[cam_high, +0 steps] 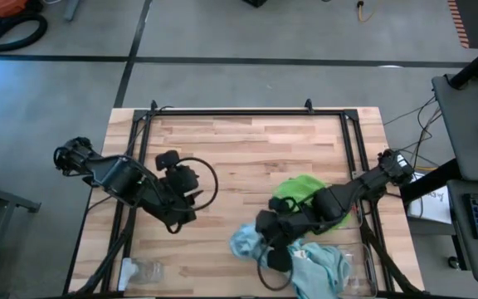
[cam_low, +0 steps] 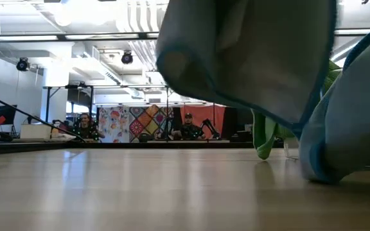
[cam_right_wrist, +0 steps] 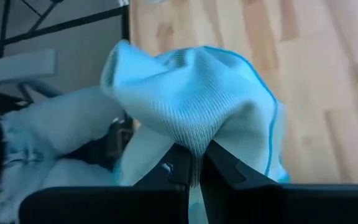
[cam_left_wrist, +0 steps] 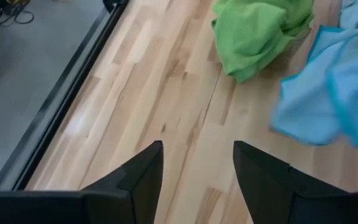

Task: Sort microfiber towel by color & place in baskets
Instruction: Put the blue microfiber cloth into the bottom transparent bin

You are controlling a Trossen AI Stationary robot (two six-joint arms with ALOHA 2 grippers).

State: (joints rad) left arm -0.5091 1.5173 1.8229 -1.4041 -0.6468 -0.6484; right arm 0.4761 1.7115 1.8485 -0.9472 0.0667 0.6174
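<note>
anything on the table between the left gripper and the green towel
No. In the left wrist view, only bare wood lies between the open left gripper and the green towel; the high view agrees.

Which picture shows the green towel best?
The left wrist view: the green towel lies crumpled on the wood, large and unblocked. The high view shows it partly hidden under the right arm. The low view shows only a green strip behind a hanging blue towel. The right wrist view misses it.

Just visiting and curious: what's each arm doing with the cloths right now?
Right gripper jaws shut on a blue towel, lifted. Left gripper jaws open, empty, over bare wood. Green towel lying mid-table. Nothing blocking.
</note>
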